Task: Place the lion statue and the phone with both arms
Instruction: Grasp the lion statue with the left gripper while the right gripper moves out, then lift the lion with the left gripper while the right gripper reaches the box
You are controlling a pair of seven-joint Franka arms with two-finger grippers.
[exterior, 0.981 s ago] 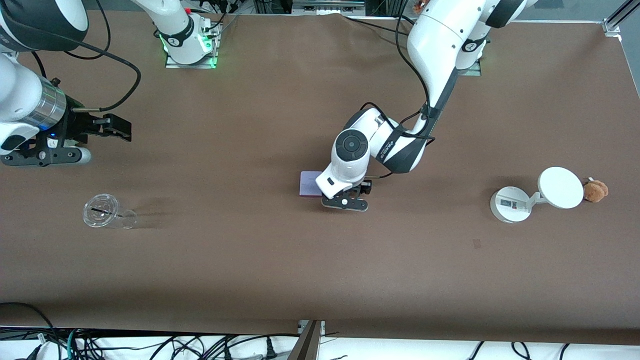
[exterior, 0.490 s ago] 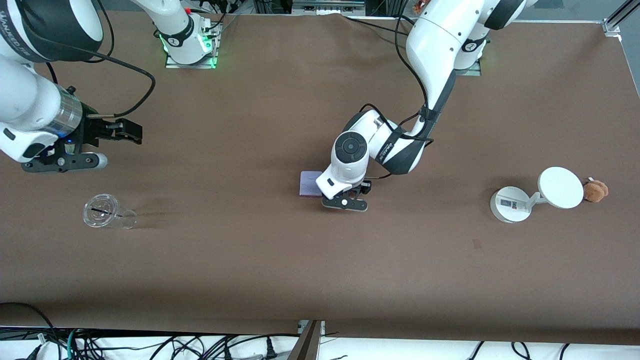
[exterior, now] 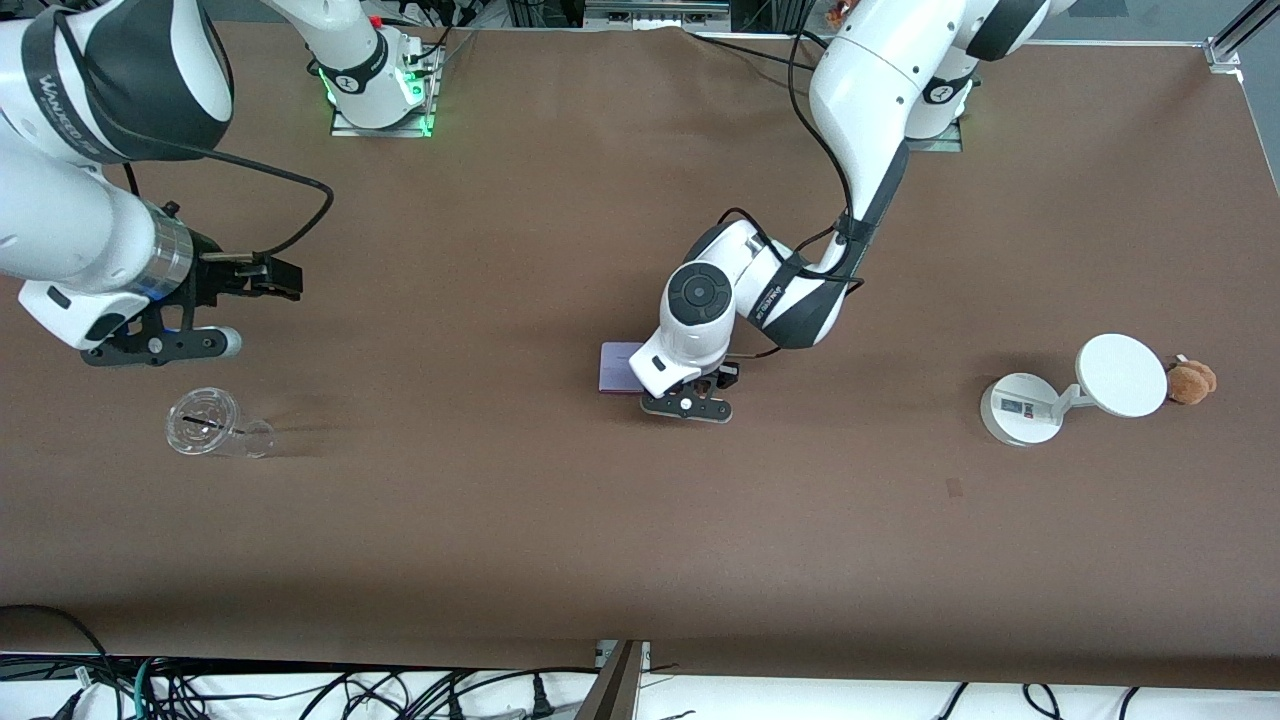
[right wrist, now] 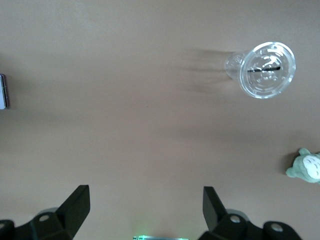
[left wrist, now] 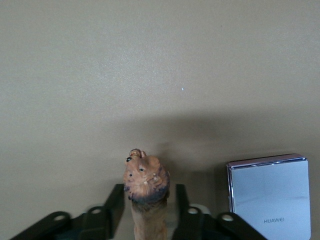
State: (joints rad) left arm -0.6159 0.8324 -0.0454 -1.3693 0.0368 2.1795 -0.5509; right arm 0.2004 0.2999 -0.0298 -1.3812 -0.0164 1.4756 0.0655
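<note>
The lion statue (left wrist: 146,192), reddish-brown with a darker mane, sits between the fingers of my left gripper (left wrist: 150,195), low over the middle of the table. A small gap shows on each side of its body, so the jaws stand slightly open around it. In the front view the left hand (exterior: 688,404) hides the lion. The phone (exterior: 618,366), a pale lavender square, lies flat on the table right beside the left gripper, toward the right arm's end; it also shows in the left wrist view (left wrist: 270,197). My right gripper (exterior: 278,277) is open and empty, up over the table's right-arm end.
A clear plastic cup (exterior: 215,425) stands upright under and nearer the camera than the right gripper. A white round-based stand (exterior: 1018,410) with a disc and a brown plush toy (exterior: 1192,381) sit at the left arm's end. A pale green plush (right wrist: 306,166) shows in the right wrist view.
The right arm has swung its open gripper a little toward the table's middle and toward the cup. The left gripper has stayed almost still beside the phone.
</note>
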